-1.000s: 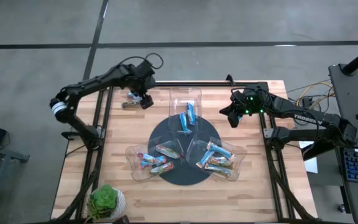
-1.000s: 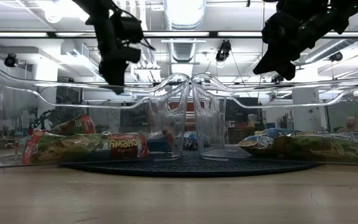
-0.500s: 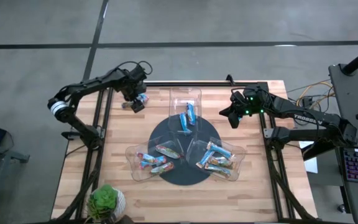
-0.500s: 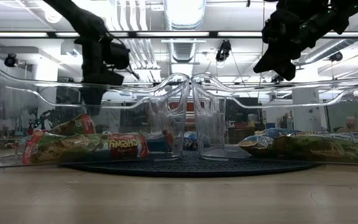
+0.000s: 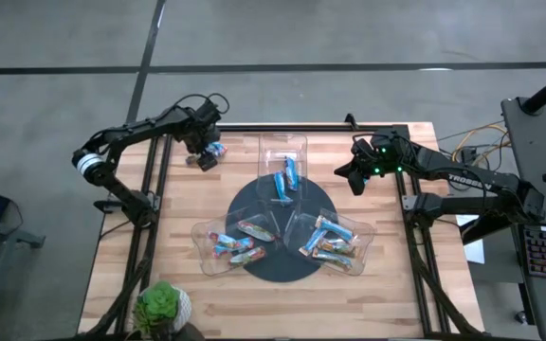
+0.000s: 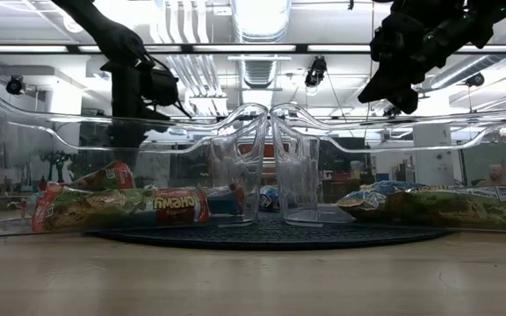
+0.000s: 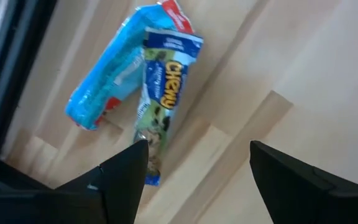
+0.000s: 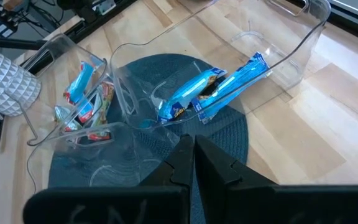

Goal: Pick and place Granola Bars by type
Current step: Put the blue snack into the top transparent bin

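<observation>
Two Granola Bars are not yet sorted: a blue bar (image 7: 107, 78) and a Chewy bar (image 7: 163, 87) with a blue-and-green wrapper, lying loose on the table (image 5: 387, 284) just ahead of the left gripper (image 7: 194, 171). The Chewy bar lies partly over the blue one, and its near end reaches down beside one of the left gripper's fingers (image 7: 120, 177). That gripper's jaws are spread wide and hold nothing; bare wood shows between them. In the high view the left gripper (image 5: 204, 152) sits over the table's far left corner, with the pair just beside its tip.

Away from that gripper, towards the table's middle, a dark round mat (image 5: 254, 204) carries three clear trays. The far tray (image 5: 282, 152) holds two or so blue bars (image 8: 219, 90). The left tray (image 5: 207, 242) and the right tray (image 5: 358, 232) each hold several bars, mixed blue and tan as far as can be told.

The right gripper (image 5: 351, 176) hovers beyond the far tray's right side, above the table, its fingers pressed together and empty in its wrist view.

Most of the sorting looks done: the bulk of the bars are in trays, and only the pair at the corner remains on the wood. The left arm seems set to take one of them, most likely the upper Chewy bar. Whether every tray holds one type only cannot be told.
</observation>
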Controlling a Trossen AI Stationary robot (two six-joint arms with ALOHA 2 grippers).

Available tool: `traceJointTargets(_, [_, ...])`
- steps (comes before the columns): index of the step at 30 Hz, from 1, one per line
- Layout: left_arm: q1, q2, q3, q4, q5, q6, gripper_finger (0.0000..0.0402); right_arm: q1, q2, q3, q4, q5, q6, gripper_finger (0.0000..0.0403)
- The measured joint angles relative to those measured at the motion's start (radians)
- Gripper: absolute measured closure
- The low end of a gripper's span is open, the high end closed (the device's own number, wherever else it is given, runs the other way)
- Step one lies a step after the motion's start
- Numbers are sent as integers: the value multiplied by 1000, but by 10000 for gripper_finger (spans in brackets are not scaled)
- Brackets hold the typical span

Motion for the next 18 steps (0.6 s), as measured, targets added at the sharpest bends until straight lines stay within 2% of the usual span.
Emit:
traceJointTargets(9, [16, 0, -35, 88, -62, 1, 141, 0, 0, 0, 1, 0, 18, 394])
traceJointTargets(18, [21, 0, -38, 99, -55, -3, 141, 0, 0, 0, 4, 0, 18, 394])
